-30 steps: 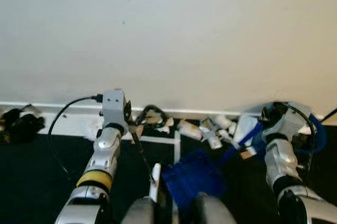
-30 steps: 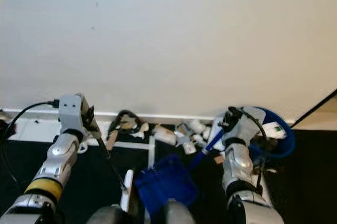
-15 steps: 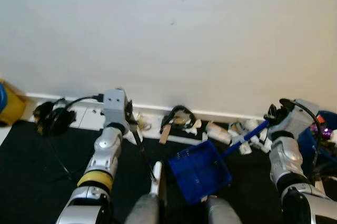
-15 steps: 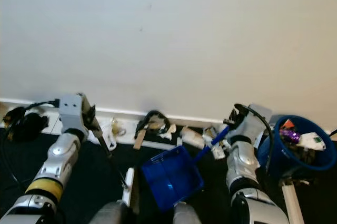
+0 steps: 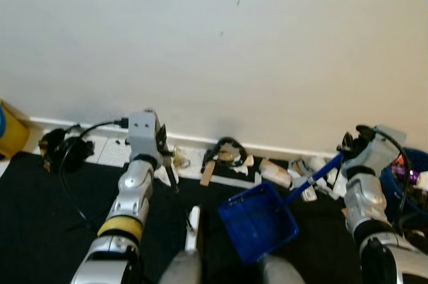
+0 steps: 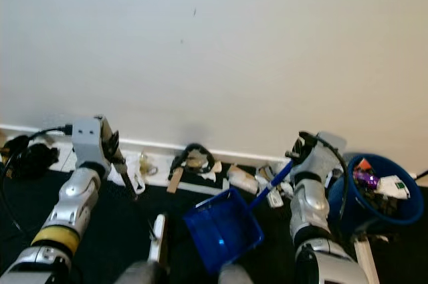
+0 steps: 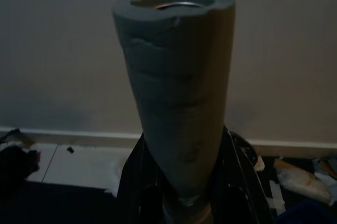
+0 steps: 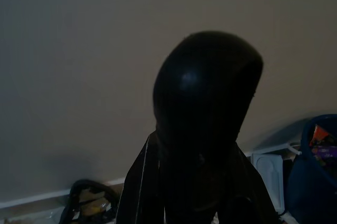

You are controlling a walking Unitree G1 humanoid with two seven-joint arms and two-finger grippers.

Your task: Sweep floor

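Beside dustpan (image 6: 223, 230) (right eye): bin (image 6: 380, 198)

A bright blue plastic dustpan (image 5: 257, 221) with a blue handle lies on a black floor mat (image 5: 40, 217). A dark blue round bin (image 6: 378, 194) holds purple, orange and white scraps. White and tan litter (image 6: 244, 178) lines a white baseboard (image 6: 221, 152) under a cream wall (image 5: 214, 43).

One blue dustpan (image 5: 258, 221), one blue bin (image 6: 378, 198) (litter inside), one broom (image 5: 179, 194).
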